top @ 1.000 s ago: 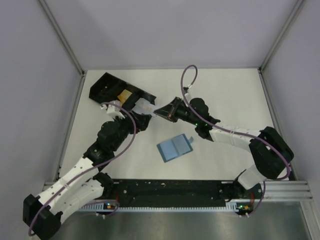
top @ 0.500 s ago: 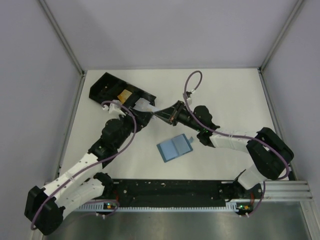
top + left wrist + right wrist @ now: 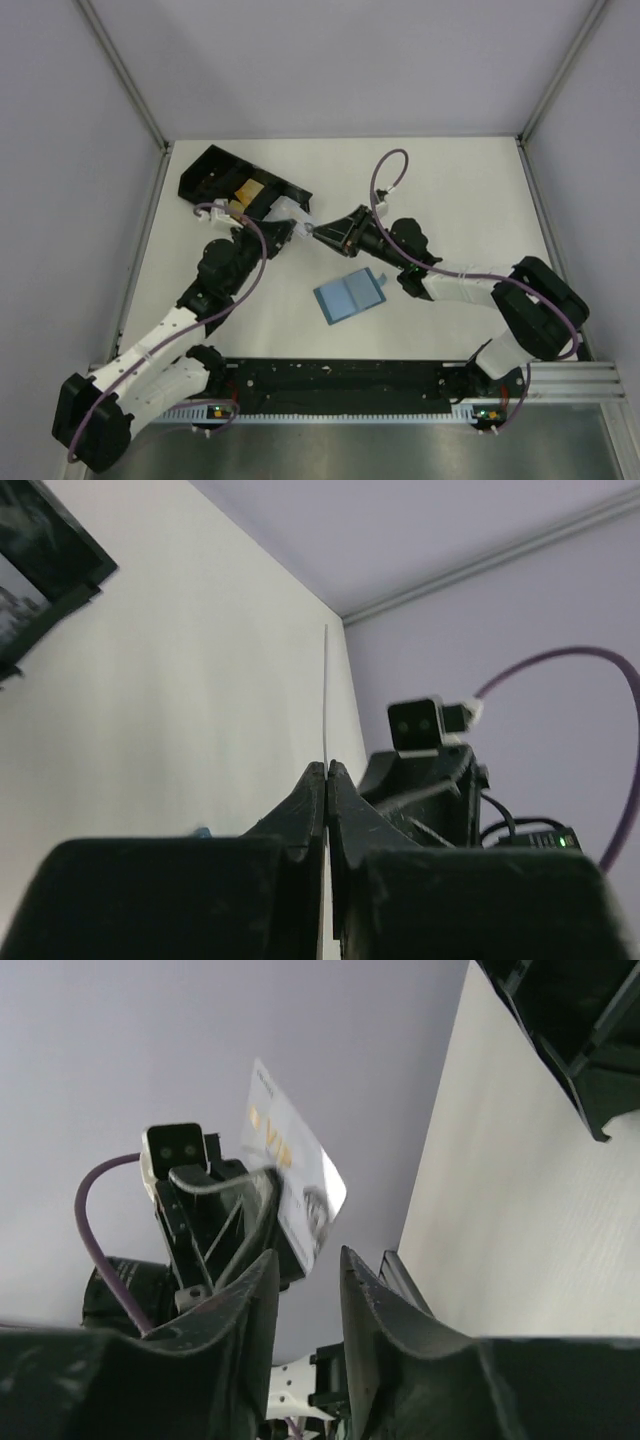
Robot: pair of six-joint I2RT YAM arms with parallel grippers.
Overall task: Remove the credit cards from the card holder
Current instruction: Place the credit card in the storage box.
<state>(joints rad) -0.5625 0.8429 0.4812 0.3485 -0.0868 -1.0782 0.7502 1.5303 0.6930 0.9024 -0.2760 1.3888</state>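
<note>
Light, stiff, slick card, clamped at one edge by the closed left fingers; the right fingers, slightly parted and empty, would probably best pinch its free edge.

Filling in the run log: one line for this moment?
left hand shut on card | right hand open, near card | holder open flat on table
</note>
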